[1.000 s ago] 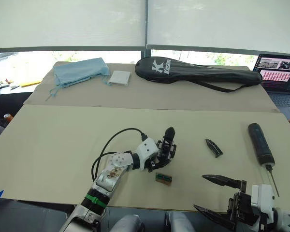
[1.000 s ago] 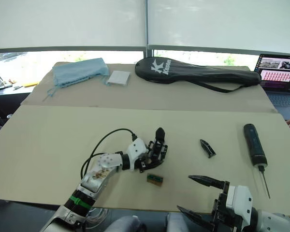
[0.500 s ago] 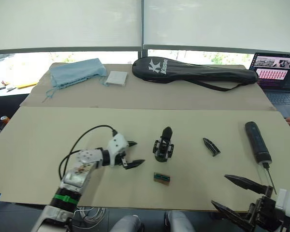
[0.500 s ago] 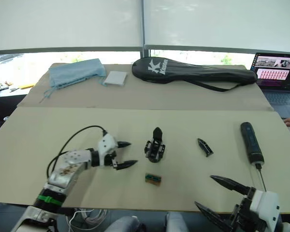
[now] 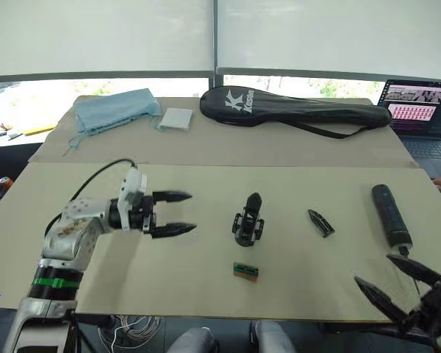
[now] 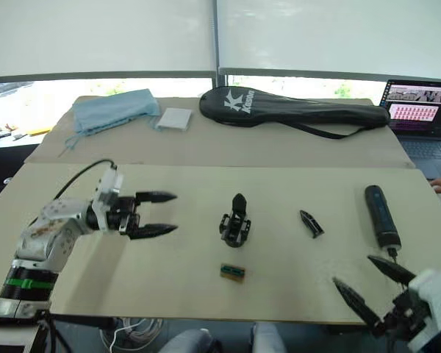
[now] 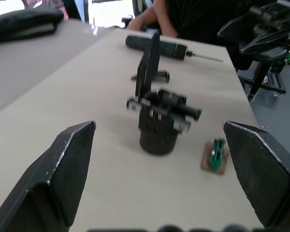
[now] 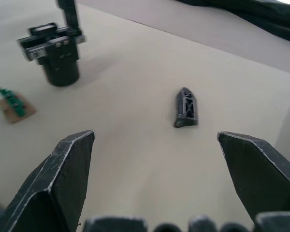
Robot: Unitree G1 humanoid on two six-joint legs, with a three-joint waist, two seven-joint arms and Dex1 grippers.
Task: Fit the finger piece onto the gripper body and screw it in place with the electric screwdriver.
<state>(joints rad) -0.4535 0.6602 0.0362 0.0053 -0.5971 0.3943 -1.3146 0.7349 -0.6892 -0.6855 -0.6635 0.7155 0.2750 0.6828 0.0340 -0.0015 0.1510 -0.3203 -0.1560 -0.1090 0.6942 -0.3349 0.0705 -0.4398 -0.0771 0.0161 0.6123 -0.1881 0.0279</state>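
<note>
Two end effectors, left [image 5: 170, 213] and right [image 5: 397, 283], spread wide, empty. Gripper body [image 5: 248, 220] upright mid-tabletop [image 5: 206, 184]; finger piece [image 5: 323, 223] to its right; electric screwdriver [image 5: 391, 215] farther right.

I pull left end effector [image 5: 178, 212] off the gripper body [image 5: 248, 221], now well clear, fingers apart; right end effector [image 5: 397, 283] shifts farther right.

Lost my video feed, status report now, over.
Both end effectors open, empty: left, right. Gripper body upright on table, finger piece lying loose beside it, electric screwdriver untouched. Small green box near body, nothing blocking.
</note>
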